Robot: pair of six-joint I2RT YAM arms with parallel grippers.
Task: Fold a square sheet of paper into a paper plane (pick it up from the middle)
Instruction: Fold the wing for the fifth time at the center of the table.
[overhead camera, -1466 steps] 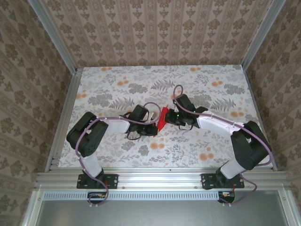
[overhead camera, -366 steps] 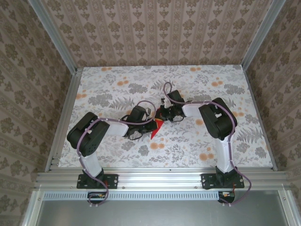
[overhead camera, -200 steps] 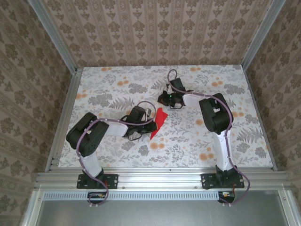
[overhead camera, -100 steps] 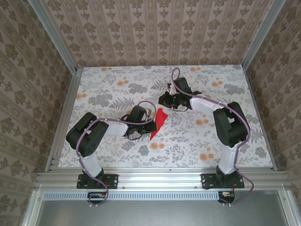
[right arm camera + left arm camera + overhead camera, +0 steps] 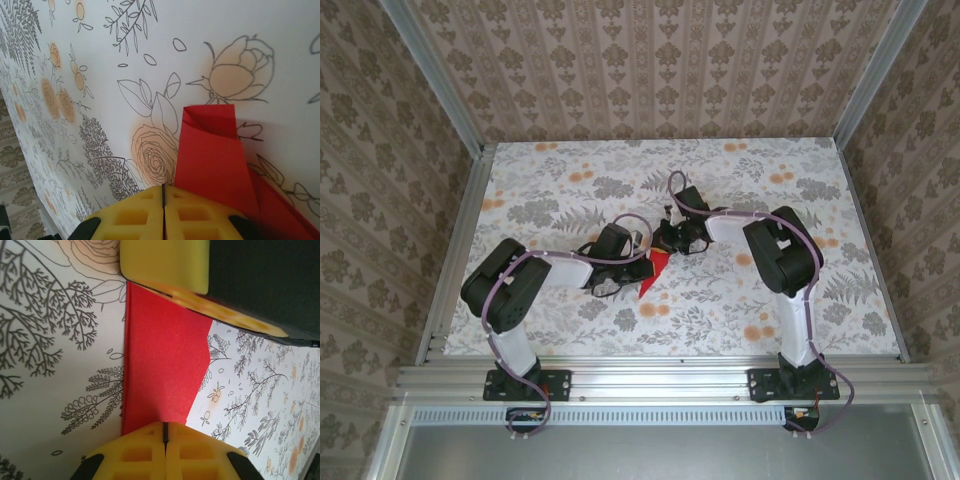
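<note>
Right gripper [image 5: 670,240] has swung back onto the folded red paper [image 5: 654,272] at mid-surface [image 5: 750,300]. Closed, it presses the far end; the left gripper [image 5: 641,265], also closed, pins the paper close by, with the paper's length running toward the near side.

Matt, finely grained red paper [image 5: 165,365]
</note>
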